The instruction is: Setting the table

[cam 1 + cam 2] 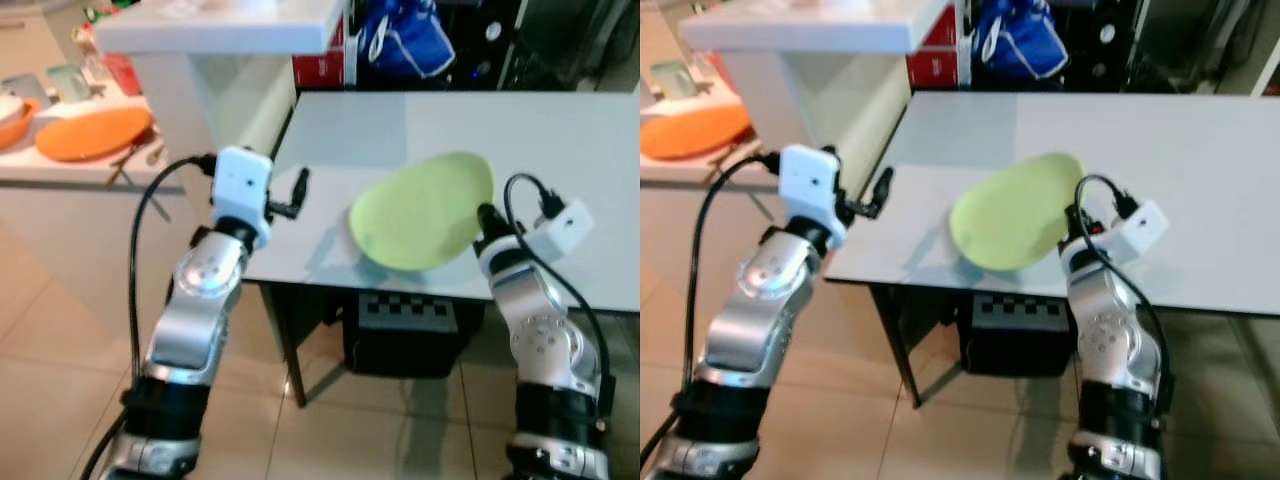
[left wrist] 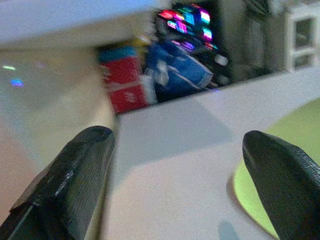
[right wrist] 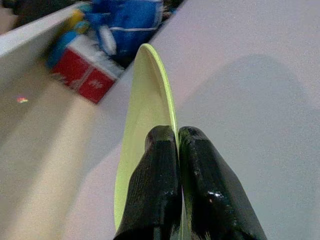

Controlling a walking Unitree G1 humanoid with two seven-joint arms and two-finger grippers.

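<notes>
A light green plate (image 1: 420, 212) hangs tilted over the near edge of the white table (image 1: 560, 140), its rim pinched at its right side by my right gripper (image 1: 487, 222), which is shut on it. In the right wrist view the two black fingers (image 3: 165, 190) close on the thin plate (image 3: 145, 110) edge. My left gripper (image 1: 297, 195) hovers open at the table's near left corner, left of the plate, nothing between its fingers (image 2: 75, 185). The plate's edge (image 2: 280, 175) shows beside one finger in the left wrist view.
A counter at the left holds an orange plate (image 1: 92, 132), an orange bowl (image 1: 12, 118) and cutlery (image 1: 135, 157). A white counter wall (image 1: 210, 90) stands close to the table's left side. A blue bag (image 1: 405, 40) and red box (image 1: 320, 60) lie behind the table. A dark box (image 1: 405, 325) sits under it.
</notes>
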